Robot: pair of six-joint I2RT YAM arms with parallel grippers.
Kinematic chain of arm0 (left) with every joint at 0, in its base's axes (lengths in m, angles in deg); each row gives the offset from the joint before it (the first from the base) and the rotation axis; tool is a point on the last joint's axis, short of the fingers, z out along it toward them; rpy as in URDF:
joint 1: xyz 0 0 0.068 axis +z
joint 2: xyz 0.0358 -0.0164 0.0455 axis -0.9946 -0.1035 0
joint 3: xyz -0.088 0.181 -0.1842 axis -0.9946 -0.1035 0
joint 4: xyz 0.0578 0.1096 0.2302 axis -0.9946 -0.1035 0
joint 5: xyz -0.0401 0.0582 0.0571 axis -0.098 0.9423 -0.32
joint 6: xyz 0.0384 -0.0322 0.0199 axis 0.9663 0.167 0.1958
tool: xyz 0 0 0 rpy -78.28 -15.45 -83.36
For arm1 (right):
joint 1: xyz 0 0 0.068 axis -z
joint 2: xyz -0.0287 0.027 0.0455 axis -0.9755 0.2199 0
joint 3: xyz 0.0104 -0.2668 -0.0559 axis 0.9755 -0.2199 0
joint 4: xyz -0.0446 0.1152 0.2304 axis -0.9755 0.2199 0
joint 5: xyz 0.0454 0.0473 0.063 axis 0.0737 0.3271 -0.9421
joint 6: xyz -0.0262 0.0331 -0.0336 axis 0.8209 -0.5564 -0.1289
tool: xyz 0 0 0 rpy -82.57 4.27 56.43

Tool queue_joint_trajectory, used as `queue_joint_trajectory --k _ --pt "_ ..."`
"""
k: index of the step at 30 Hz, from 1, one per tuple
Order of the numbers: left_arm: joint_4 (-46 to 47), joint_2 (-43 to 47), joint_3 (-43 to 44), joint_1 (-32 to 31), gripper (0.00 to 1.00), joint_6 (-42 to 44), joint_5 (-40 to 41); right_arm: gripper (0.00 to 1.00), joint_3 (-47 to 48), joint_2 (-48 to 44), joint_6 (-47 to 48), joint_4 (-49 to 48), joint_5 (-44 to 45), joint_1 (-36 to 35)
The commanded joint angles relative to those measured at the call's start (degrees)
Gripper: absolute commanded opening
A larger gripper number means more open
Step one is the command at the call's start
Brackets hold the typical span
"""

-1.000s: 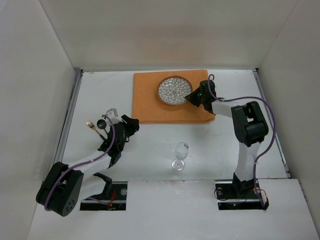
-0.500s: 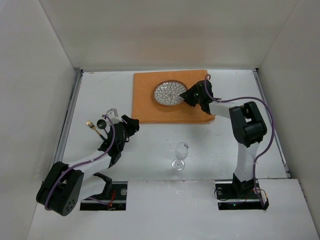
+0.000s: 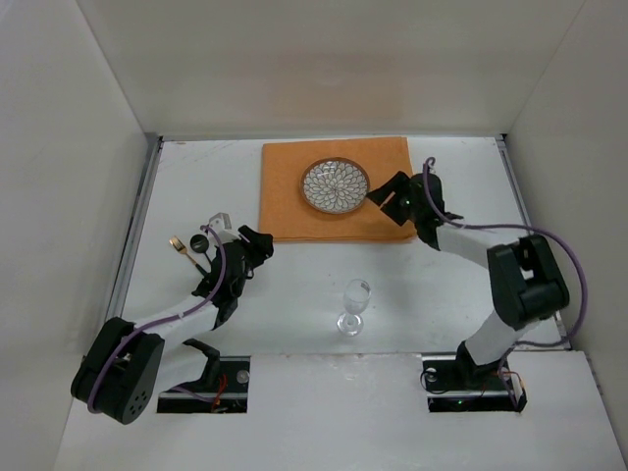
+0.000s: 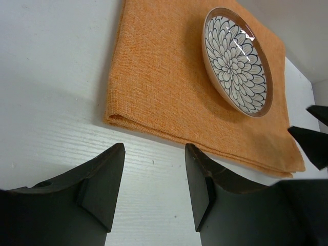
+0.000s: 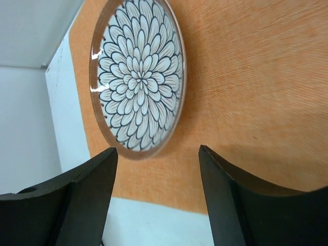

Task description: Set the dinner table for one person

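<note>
The dinner table is the wide white surface. An orange cloth lies at its back middle, and a flower-patterned plate rests flat on it. My right gripper stands open just right of the plate, clear of its rim; in the right wrist view the plate lies ahead of the empty gripper over the cloth. My left gripper is open and empty over bare table near the cloth's front left corner. The left wrist view shows the same gripper, cloth and plate.
A clear wine glass stands upright in the front middle. A gold fork and a small black round-headed utensil lie left of my left arm. White walls close in the table on three sides.
My right gripper has opened, let go of the plate and drawn back to the right. The plate shifted slightly left and now lies on the cloth. The left arm has not moved.
</note>
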Motion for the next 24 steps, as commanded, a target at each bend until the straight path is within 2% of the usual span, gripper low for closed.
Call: queue_joint_trajectory --k 1,4,9,11,14,18,22,24 --pt "2.46 0.97 0.77 -0.43 0.48 0.19 0.55 0.69 -5.88 -10.68 5.98 -0.19 3.82 0.56" --pt "2.46 0.53 1.12 -0.60 0.48 -0.16 -0.15 0.55 -8.45 -22.98 12.38 5.15 6.73 -0.58" --pt "2.11 -0.27 1.73 -1.48 0.47 -0.16 -0.33 0.13 -3.19 -40.75 24.24 25.43 11.99 -9.18" --pt "2.37 0.00 1.73 -2.36 0.47 0.28 0.19 0.07 0.76 -45.50 27.16 34.84 15.68 -13.75" --pt "2.11 -0.35 1.91 -2.54 0.46 -0.16 -0.24 0.07 7.44 -48.95 29.01 47.59 19.82 -22.35" --pt "2.55 -0.79 2.00 -3.68 0.46 -0.07 0.46 0.14 16.05 -46.68 28.58 61.57 24.12 -34.40" --pt "2.55 -1.40 2.17 -3.77 0.46 -0.25 0.55 0.30 22.30 -42.37 28.31 73.27 28.35 -43.99" --pt "2.55 -1.93 2.26 -3.33 0.46 -0.42 0.11 0.38 23.45 -40.35 28.40 76.19 28.62 -46.02"
